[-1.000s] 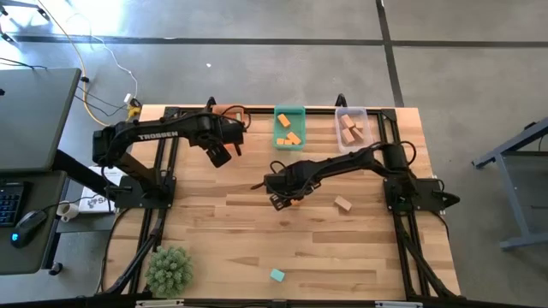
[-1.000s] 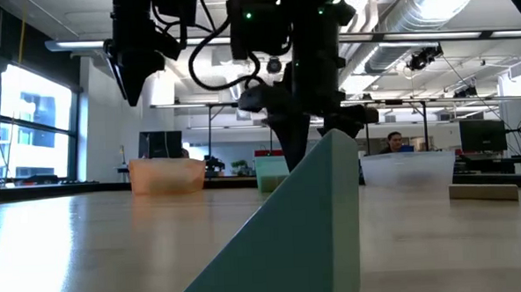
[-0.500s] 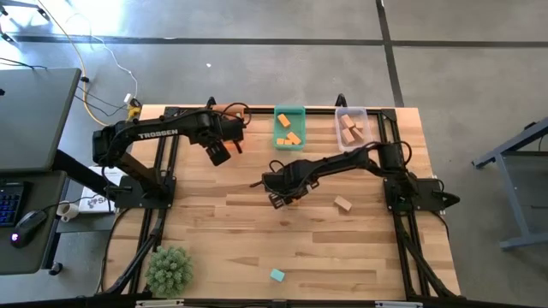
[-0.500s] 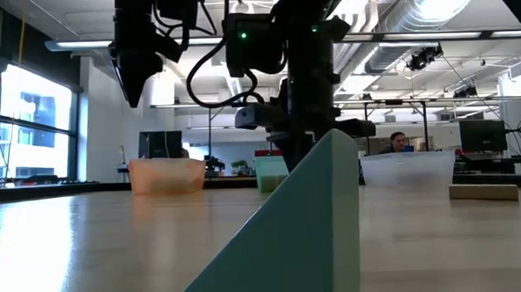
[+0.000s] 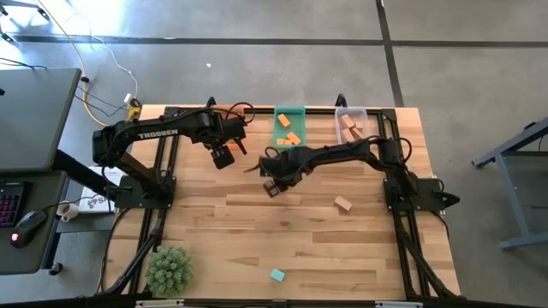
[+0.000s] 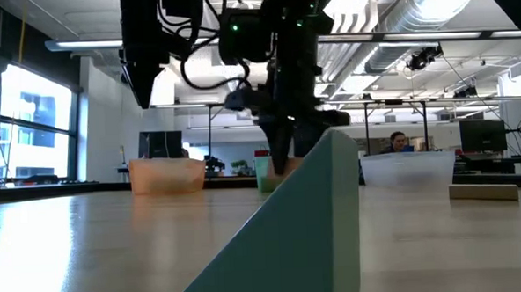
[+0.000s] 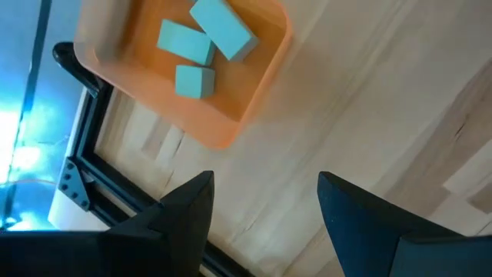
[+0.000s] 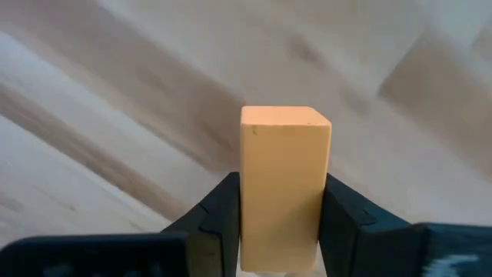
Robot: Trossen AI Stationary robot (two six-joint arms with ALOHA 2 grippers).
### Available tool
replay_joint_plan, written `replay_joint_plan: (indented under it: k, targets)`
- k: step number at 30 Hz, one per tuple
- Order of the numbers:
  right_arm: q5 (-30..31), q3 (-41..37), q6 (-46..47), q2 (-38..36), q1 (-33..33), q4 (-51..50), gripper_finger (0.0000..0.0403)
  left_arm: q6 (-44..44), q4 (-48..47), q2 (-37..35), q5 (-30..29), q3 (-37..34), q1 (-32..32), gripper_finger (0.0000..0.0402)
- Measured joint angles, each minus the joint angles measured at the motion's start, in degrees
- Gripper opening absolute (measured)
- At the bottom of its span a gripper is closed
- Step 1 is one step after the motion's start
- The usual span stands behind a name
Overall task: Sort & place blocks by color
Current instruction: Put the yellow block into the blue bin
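We see the right gripper (image 5: 271, 185) above the middle of the table (image 5: 223, 231), just in front of the teal bin (image 5: 288, 127), its two fingers (image 8: 219, 211) pressed against the sides of an orange block (image 8: 283, 185) that stands up between them; the block is off the table surface. The left gripper (image 5: 224, 156) hangs over the table near the orange bin (image 7: 184, 69), its fingers apart with nothing between them. In the left wrist view the orange bin holds three teal blocks (image 7: 200, 42). From above, the teal bin holds several orange blocks (image 5: 288, 134) and the clear bin (image 5: 351, 127) holds wood-coloured blocks (image 5: 348, 128). One wooden block (image 5: 343, 204) lies loose on the table near the right arm's base, and a teal block (image 5: 277, 275) lies near the front edge, close to the low camera. A fuzzy green plant (image 5: 168, 269) sits at the front left corner.
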Motion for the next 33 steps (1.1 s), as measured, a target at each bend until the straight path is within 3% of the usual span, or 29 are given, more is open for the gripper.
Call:
replay_joint_plan:
  k: [12,18,27,33]
  targets:
    - [8.8,13.0,-14.0,-0.1,-9.1,-10.1,0.0102,1.3,0.6,0.0,0.0,0.0,0.0,0.0220]
    - [9.5,16.7,-22.6,-0.1,-15.0,-10.9,0.0102,-0.5,0.6,0.0,0.1,0.0,0.0,0.0220]
    - [8.3,17.2,-33.2,-0.1,-21.9,-6.8,0.0102,-0.9,2.9,0.0,1.6,0.0,0.0,0.0220]
    - [7.8,15.4,-38.5,-0.1,-24.4,2.6,0.0102,-1.8,7.7,0.0,4.2,0.0,0.0,0.0220]
